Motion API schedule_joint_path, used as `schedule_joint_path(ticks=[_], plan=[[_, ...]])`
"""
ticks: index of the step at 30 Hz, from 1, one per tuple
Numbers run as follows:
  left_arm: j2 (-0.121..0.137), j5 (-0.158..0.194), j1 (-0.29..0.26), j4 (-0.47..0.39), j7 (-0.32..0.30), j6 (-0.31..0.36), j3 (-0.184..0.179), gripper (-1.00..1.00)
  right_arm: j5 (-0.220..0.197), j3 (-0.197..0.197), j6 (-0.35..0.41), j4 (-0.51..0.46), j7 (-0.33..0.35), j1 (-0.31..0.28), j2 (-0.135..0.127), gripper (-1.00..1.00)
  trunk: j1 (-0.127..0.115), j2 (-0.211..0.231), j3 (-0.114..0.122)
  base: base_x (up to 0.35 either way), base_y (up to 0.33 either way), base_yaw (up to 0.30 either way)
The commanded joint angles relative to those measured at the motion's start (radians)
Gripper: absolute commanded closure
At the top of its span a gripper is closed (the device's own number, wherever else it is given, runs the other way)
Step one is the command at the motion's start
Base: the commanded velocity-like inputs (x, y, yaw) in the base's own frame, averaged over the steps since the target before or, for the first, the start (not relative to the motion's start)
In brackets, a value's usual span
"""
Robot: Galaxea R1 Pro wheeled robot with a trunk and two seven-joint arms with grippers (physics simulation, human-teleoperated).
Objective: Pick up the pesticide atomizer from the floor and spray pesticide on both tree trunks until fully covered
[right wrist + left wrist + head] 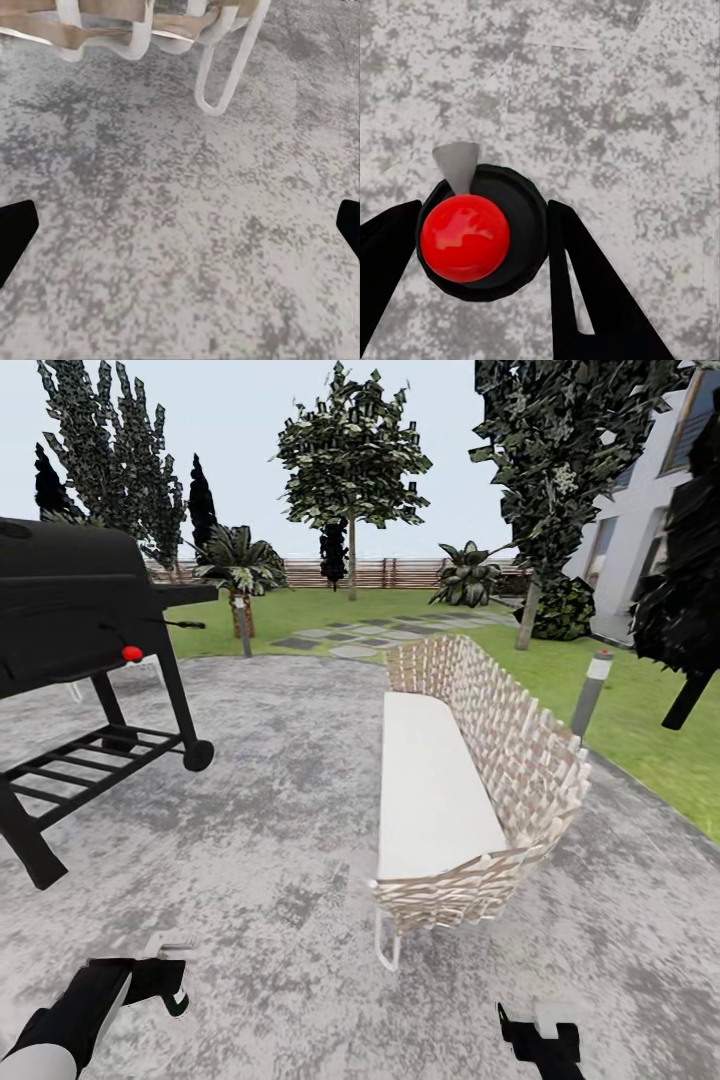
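In the left wrist view the pesticide atomizer [484, 232] shows from above, a dark round body with a red top and a grey nozzle. My left gripper [484, 204] is shut on it, a black finger [585, 285] pressed to each side. In the head view that gripper [160, 980] hangs low over the grey speckled floor [280, 800] at the near left. My right gripper [540, 1030] is open and holds nothing at the near right; its fingers stand wide apart over bare paving [180, 232]. Two pale tree trunks [351, 565] [526, 615] rise from the lawn far ahead.
A black barbecue grill [70, 610] with a red knob [131, 653] stands at the left. A woven bench [440, 790] with a white cushion sits ahead of my right arm, its white leg [225, 67] close. A grey bollard [591, 695], stepping slabs [350, 635], a fence [390, 572] and a house [640, 510] lie beyond.
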Motion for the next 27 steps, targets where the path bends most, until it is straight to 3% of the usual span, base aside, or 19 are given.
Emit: schedule_joint_path(ticks=[1, 27], plan=[[-0.001, -0.010, -0.001, -0.001, -0.009, 0.003, 0.006, 1.00, 0.001, 0.001, -0.003, 0.001, -0.003, -0.001, 0.000, -1.00, 0.000, 0.000, -0.001, 0.144, 0.312, 0.000], [0.000, -0.010, -0.001, -0.001, -0.009, 0.003, 0.006, 1.00, 0.001, 0.000, -0.003, 0.001, -0.003, -0.001, 0.000, -1.00, 0.000, 0.000, -0.001, 0.030, 0.319, 0.000]])
